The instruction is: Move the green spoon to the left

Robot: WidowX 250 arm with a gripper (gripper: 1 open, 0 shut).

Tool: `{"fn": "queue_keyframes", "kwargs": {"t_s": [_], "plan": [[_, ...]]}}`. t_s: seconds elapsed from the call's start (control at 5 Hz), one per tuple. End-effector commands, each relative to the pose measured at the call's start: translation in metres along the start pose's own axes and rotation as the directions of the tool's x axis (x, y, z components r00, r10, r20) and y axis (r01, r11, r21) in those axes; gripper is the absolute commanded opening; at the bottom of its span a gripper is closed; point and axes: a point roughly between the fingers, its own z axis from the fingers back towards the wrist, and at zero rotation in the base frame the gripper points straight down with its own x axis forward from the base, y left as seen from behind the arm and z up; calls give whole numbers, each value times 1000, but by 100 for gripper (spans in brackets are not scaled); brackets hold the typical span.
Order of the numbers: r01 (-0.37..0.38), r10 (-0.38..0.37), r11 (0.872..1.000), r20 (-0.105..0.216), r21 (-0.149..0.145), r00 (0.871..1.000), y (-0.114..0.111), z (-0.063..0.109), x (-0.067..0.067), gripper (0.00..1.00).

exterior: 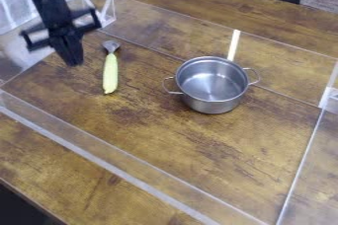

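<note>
Currently, fingers (74, 61) closing on nothing, clenched, hovering left of spoon (110, 74); lateral miss risking scraping surface (158, 155) or tipping handle sideways, spinning spoon.

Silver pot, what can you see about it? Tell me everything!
The pot is round, shiny and silver-gray, and looks like metal. It has two small loop handles, one on each side, and no lid. It stands upright on the brown wooden table, to the right of the green spoon in the picture. Looking in, you see its smooth walls and flat bottom, with no food inside. Only the table touches it.
</note>
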Motion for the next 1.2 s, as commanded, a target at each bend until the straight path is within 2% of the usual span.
{"fn": "queue_keyframes", "kwargs": {"t_s": [0.0,0.2,0.4,0.6,0.8,1.0], "plan": [[-95,95,995,50,-11,994,-2,4,3,0],[-131,131,991,49,7,990,-9,-3,4,100],[-173,172,985,43,25,984,-17,-9,7,100],[-195,193,980,39,29,980,-21,-11,6,0],[-213,212,976,33,35,977,-23,-10,5,0],[-275,275,960,18,42,961,-19,-8,1,0]]}}
